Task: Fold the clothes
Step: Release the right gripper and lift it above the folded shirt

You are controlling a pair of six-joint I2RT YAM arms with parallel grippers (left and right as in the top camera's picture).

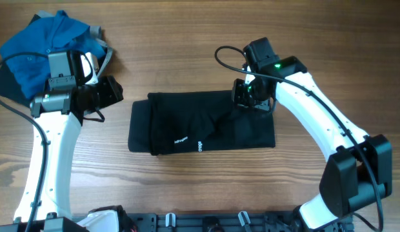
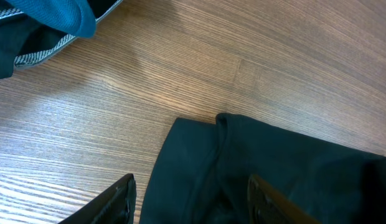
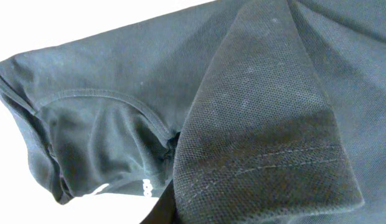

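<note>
The clothes [image 1: 200, 122], one black garment with small white print, lie folded into a rough rectangle at the table's middle. My left gripper [image 1: 113, 94] hangs open just left of the garment's left edge. In the left wrist view its two fingers [image 2: 120, 200] stand apart over the garment's near corner [image 2: 268, 162], holding nothing. My right gripper [image 1: 253, 96] sits at the garment's upper right edge, shut on a fold of the black fabric. In the right wrist view a hemmed flap of the clothes [image 3: 268, 124] hangs close before the camera and hides most of the fingers.
A bright blue shirt [image 1: 42, 45] lies bunched at the back left corner with a grey cloth [image 1: 103, 50] beside it, right behind my left arm. Bare wooden table [image 1: 187, 51] surrounds the garment.
</note>
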